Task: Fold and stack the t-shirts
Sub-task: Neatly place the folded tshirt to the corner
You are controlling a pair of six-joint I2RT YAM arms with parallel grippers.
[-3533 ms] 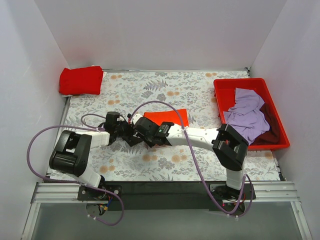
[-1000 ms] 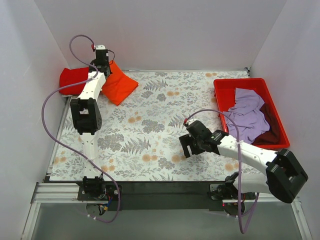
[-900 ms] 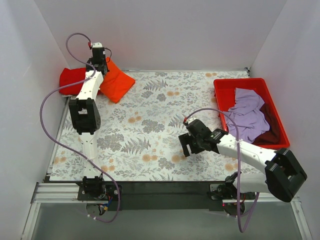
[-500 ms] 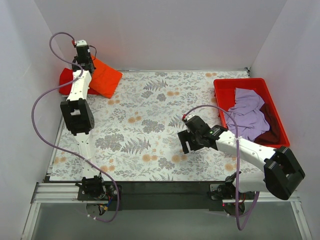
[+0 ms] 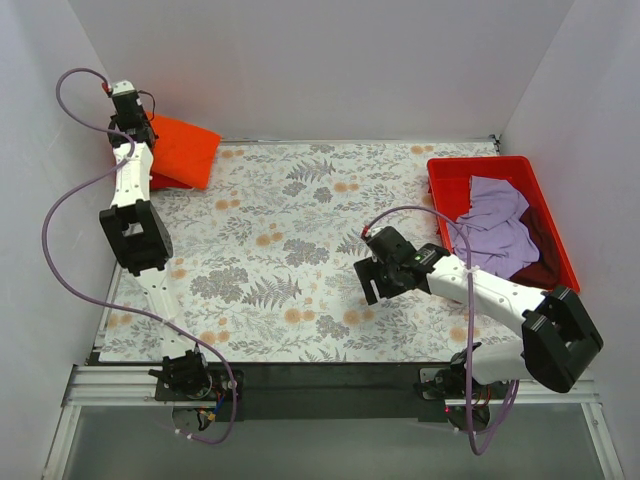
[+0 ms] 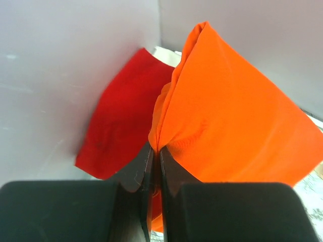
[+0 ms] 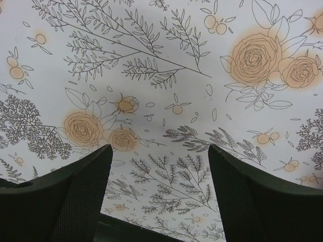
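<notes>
My left gripper point(image 6: 155, 151) is shut on a pinched edge of the bright orange t-shirt point(image 6: 227, 121), which is folded and hangs over the folded red t-shirt point(image 6: 121, 121) in the far left corner. From above, the left gripper point(image 5: 138, 135) and the orange t-shirt point(image 5: 185, 150) are by the back wall, and they cover most of the red one. My right gripper point(image 7: 159, 151) is open over the bare floral cloth with nothing between its fingers. From above, the right gripper point(image 5: 372, 280) is right of the table's middle. A lavender t-shirt point(image 5: 495, 225) and a maroon t-shirt point(image 5: 545, 265) lie crumpled in the bin.
A rigid red plastic bin point(image 5: 470, 170) stands at the right edge of the floral tablecloth point(image 5: 290, 260). White walls close in the back and both sides. A purple cable loops from each arm.
My left arm has carried the orange t-shirt left and back, from beside the red one to over it. My right gripper has moved right, and its jaws have opened wide.
</notes>
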